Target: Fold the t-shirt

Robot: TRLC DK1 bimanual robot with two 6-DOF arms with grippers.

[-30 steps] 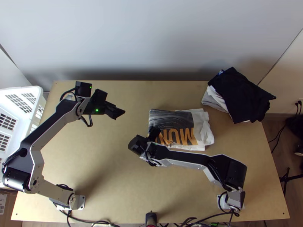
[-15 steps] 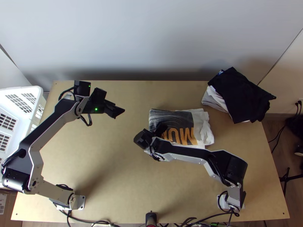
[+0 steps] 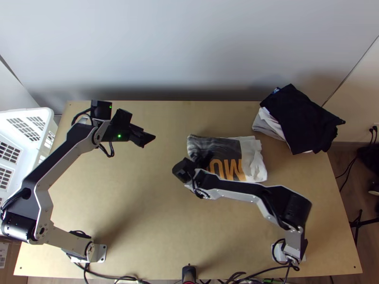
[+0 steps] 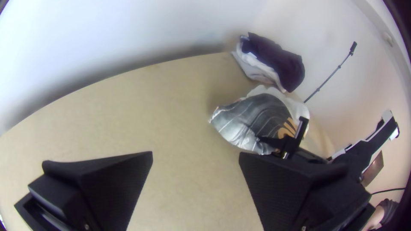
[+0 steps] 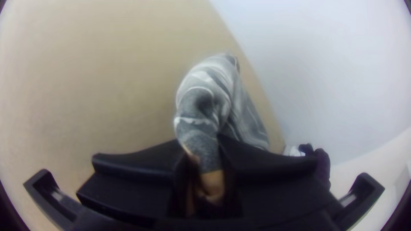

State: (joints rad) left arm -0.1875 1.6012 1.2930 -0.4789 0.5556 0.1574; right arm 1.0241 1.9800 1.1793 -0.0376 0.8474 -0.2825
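Observation:
The t-shirt, grey with orange letters and a white part, lies folded into a rough rectangle right of the table's middle. At its left end is my right gripper. In the right wrist view the gripper is shut on a bunched grey part of the t-shirt, raised between the fingers. My left gripper hangs left of the t-shirt, apart from it; in the left wrist view the gripper stands open over bare table, with the t-shirt beyond it.
A pile of dark and white clothes lies at the table's back right corner. A white basket stands at the left edge. Bare tabletop stretches between the arms. Behind the table is a pale wall.
My right gripper has moved right and slightly up the picture, and the t-shirt's left end has lifted and bunched with it. My left arm has hardly moved.

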